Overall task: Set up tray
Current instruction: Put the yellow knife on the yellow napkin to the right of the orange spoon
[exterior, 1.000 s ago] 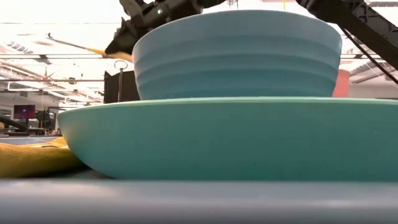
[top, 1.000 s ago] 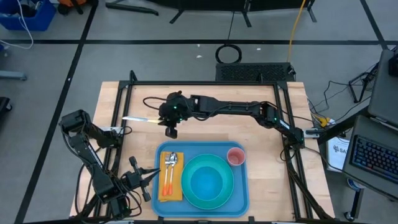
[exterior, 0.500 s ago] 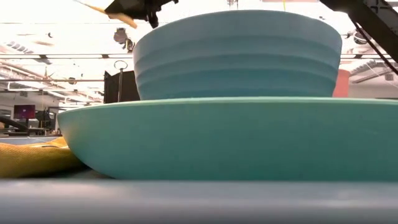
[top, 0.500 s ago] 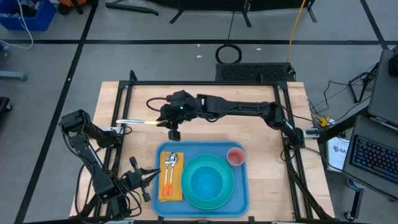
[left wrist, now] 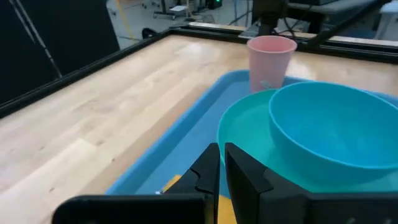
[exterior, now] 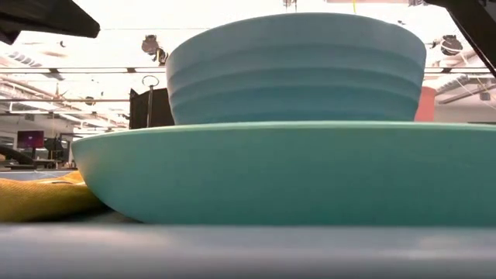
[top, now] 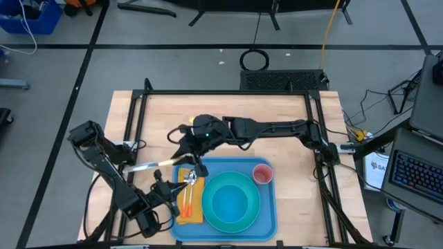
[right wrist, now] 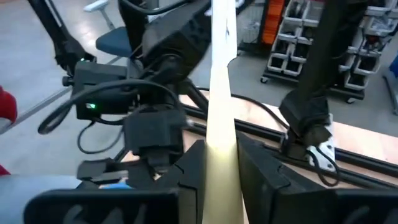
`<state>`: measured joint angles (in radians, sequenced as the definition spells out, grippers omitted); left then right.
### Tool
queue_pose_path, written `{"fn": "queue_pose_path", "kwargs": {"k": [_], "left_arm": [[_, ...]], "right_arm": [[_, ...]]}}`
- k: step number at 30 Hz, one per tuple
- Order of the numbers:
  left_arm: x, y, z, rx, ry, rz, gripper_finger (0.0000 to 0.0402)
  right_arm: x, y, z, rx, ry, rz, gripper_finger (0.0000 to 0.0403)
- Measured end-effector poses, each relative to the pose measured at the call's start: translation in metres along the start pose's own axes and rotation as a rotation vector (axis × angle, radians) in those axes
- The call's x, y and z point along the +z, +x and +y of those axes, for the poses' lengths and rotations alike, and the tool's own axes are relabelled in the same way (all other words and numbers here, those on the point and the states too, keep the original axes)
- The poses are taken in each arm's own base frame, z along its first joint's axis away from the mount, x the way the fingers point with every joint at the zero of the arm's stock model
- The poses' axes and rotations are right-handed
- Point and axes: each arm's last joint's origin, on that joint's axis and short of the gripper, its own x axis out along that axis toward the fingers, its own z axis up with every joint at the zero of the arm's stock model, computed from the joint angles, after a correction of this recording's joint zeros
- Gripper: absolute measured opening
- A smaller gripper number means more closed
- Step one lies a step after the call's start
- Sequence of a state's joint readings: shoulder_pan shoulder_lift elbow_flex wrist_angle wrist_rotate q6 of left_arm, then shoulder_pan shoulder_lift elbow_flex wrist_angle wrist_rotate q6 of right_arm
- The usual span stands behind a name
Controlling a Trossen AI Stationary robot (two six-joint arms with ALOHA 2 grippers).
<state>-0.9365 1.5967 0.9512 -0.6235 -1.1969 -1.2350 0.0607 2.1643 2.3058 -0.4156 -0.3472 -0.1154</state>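
High view: the right gripper (top: 196,160), clamped on a knife (top: 154,164), has swung down to the tray's (top: 266,207) upper-left corner at lower centre, so placement beside the napkin (top: 188,207) looks near. The left gripper (top: 160,194) has crept closer.

Left wrist view: its fingers are together above the tray.

Low view: bowl (exterior: 294,70) on plate (exterior: 294,174); a workshop lies beyond the wooden table (top: 228,117).

Pink cup (top: 262,173), blue bowl (top: 230,201) on turquoise plate (top: 211,209), yellow napkin (top: 196,212)

The right gripper (top: 188,158) reaches in across the table, fingers clamped, while the left gripper (top: 168,191) moves with fingers together.
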Motion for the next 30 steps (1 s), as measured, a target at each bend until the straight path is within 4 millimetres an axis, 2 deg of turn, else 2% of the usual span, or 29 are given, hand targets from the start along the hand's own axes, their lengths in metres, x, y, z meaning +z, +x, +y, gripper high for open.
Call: {"fn": "queue_pose_path", "kwargs": {"k": [8, 15, 22, 27, 30], "left_arm": [[0.002, 0.003, 0.001, 0.016, -0.011, -0.011, 0.0031], [0.003, -0.003, 0.000, 0.034, 0.027, -0.128, 0.0031], [0.003, -0.022, -0.003, 0.068, 0.191, -0.325, 0.0031], [0.013, -0.028, -0.005, 0.091, 0.305, -0.347, 0.0031], [0.022, -0.028, -0.012, 0.111, 0.348, -0.347, 0.0031]], "right_arm": [[0.008, 0.001, 0.022, 0.062, -0.037, -0.025, 0.0060], [0.035, -0.022, 0.053, 0.103, -0.128, -0.095, 0.0060], [0.047, -0.033, 0.087, 0.225, -0.184, -0.117, 0.0060], [0.050, -0.035, 0.099, 0.266, -0.202, -0.135, 0.0060], [0.053, -0.036, 0.102, 0.299, -0.200, -0.159, 0.0060]]}}
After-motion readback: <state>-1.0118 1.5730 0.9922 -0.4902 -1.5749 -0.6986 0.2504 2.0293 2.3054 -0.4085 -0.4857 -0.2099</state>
